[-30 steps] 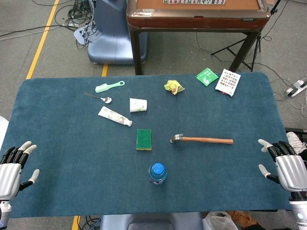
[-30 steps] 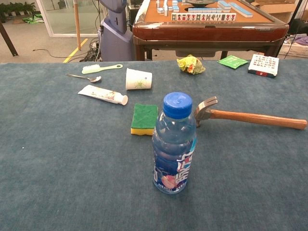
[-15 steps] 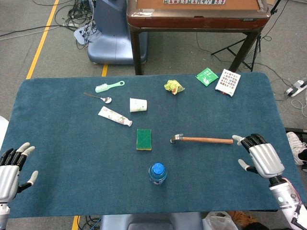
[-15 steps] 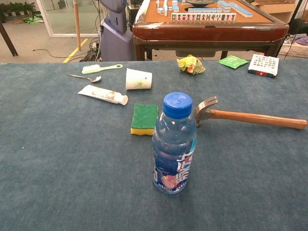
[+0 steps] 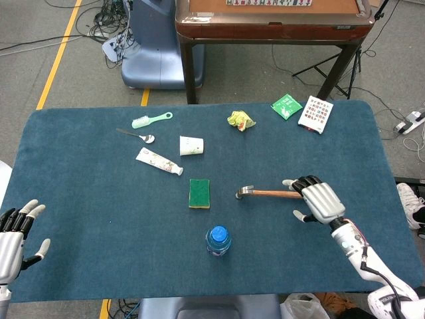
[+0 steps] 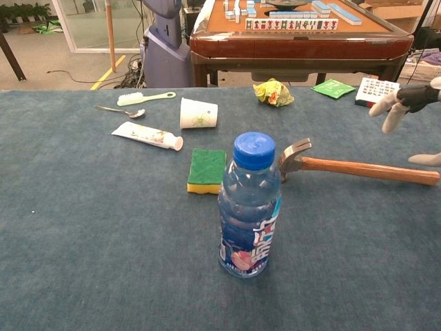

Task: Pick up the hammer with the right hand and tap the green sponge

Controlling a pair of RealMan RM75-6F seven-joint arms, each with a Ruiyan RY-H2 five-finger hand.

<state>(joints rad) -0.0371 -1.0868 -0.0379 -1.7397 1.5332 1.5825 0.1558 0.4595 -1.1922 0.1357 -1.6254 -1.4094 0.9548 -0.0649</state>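
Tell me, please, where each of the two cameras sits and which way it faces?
Head view: high above the near edge, looking down on the table; shows left hand and right hand.
Chest view: low at the near edge, looking obliquely down across; shows only right hand fingers.
Shared: hammer, green sponge, water bottle.

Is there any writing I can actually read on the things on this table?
None can be read.
Water bottle label: white characters, illegible.
Toothpaste tube: print too small.
Paper cup: green pattern only.
Green packet and patterned card: too blurred.
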